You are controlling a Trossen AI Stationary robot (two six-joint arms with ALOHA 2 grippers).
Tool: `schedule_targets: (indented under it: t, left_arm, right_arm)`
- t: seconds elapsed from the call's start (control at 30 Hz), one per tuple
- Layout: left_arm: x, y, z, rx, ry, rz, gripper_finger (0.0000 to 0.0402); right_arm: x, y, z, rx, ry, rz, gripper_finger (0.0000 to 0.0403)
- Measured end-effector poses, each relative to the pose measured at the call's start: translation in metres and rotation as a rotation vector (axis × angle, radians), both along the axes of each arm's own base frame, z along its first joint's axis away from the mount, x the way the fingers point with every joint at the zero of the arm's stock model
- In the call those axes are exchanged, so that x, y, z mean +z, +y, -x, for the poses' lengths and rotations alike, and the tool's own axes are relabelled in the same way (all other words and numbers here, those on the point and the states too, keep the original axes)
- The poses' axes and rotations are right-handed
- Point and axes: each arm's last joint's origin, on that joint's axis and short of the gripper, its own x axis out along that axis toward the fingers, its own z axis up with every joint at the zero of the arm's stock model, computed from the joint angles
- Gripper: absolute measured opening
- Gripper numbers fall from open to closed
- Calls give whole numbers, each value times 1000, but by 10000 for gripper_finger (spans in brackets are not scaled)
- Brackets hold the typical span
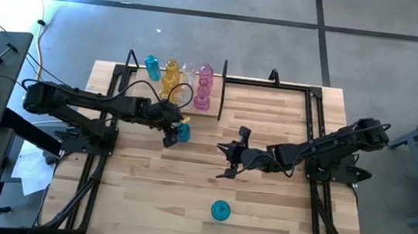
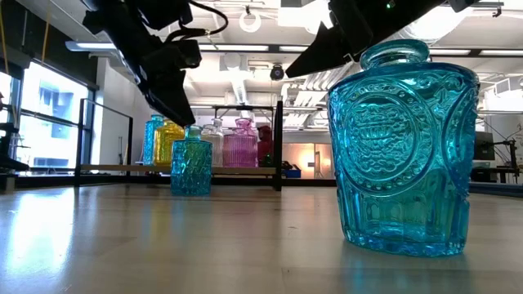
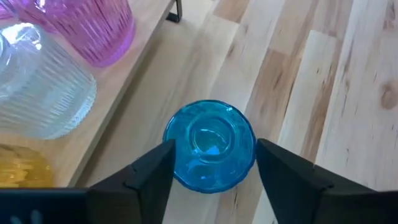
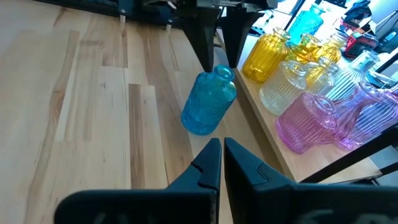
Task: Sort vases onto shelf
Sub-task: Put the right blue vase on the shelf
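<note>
A: Your left gripper [image 3: 214, 180] hangs over the blue vase [image 3: 210, 146], jaws spread, 1 finger either side of its body with slim gaps, gripping nothing.

B: How does it sit?

A: Upright on the counter [image 1: 263, 193], mouth up, long axis vertical, just beside the shelf [image 1: 213, 94], not on it.

B: And the right gripper [image 4: 219, 163]?

A: Jaws closed and empty, farther off. Your left arm is nearer.

I see open table [image 1: 146, 196] right, blue vase [image 1: 183, 132] blocking mid-frame, crowded shelf [image 1: 174, 90] upper left
</note>
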Motion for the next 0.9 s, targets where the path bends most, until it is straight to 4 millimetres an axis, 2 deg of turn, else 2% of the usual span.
schedule_targets:
  t: [0.13,0.33,0.67,0.77,0.9]
  left_arm:
    - [-1,1,-2,7,-7,-8,231]
    - [-2,5,-6,19,-24,-29,230]
    - [-20,6,-17,-9,27,-38,230]
    - [-19,6,-17,-9,26,-39,221]
    - [-18,6,-16,-10,23,-41,187]
  right_arm:
    - [0,0,0,-1,3,-1,0]
    - [-1,0,0,-1,5,0,0]
    - [-1,0,0,-1,5,-1,0]
    - [-1,0,0,-1,9,0,0]
    - [-1,0,0,-1,9,0,0]
